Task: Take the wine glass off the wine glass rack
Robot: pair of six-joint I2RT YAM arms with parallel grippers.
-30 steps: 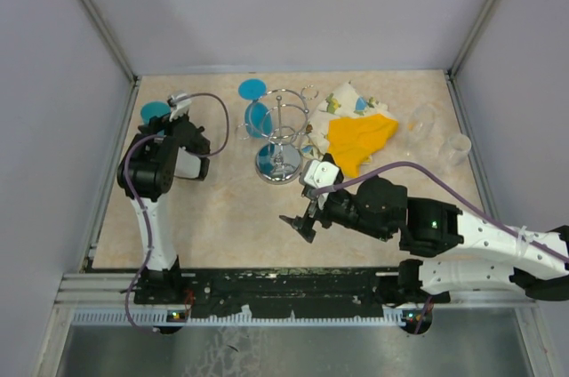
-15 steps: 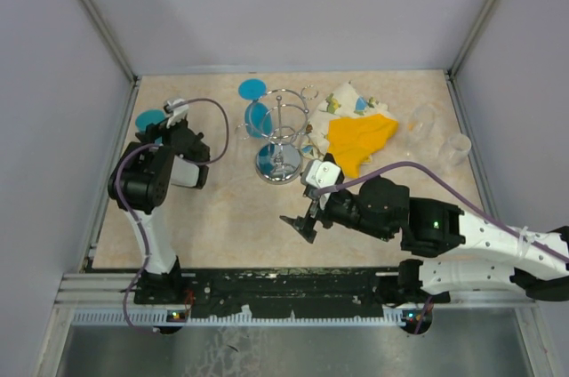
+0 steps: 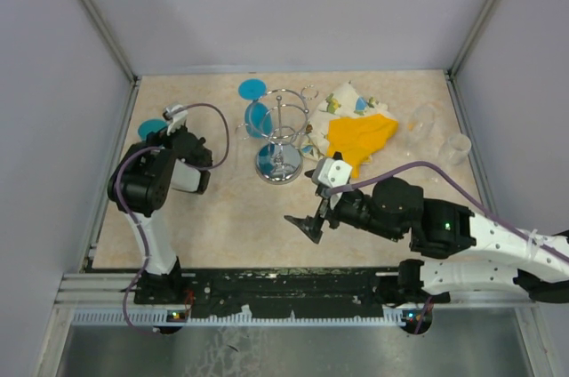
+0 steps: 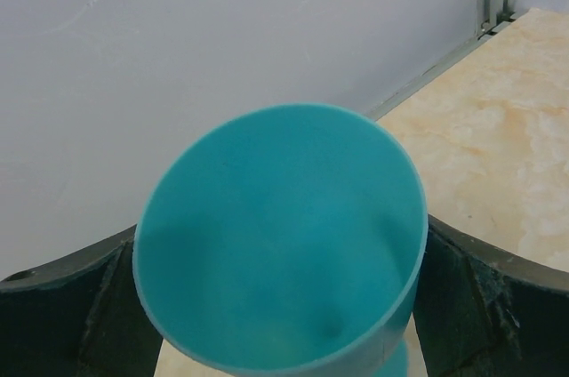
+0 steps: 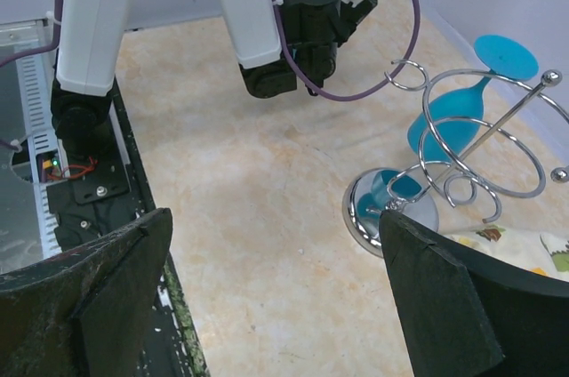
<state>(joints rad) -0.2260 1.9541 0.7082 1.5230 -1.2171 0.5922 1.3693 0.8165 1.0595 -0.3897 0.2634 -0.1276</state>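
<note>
The left gripper [image 4: 280, 252] has its fingers spread wide around the round bowl of a blue wine glass [image 4: 267, 217], and the bowl touches both fingers, so I think it is holding that glass. A second blue wine glass [image 5: 444, 132] hangs tilted on the wine glass rack [image 3: 278, 164], off to the right of that hand. It looks light, smooth and slippery, and it could break. The fat bowl looks like the best place to hold it. The thin stem sits in a wire loop, so it should slide out sideways, not get yanked. The right gripper [image 5: 276, 244] is wide open with nothing in it, and the rack is ahead of it to the right. A yellow cloth [image 3: 360, 139] and a clear cup [image 3: 456, 148] lie past the rack, out of the way.
</note>
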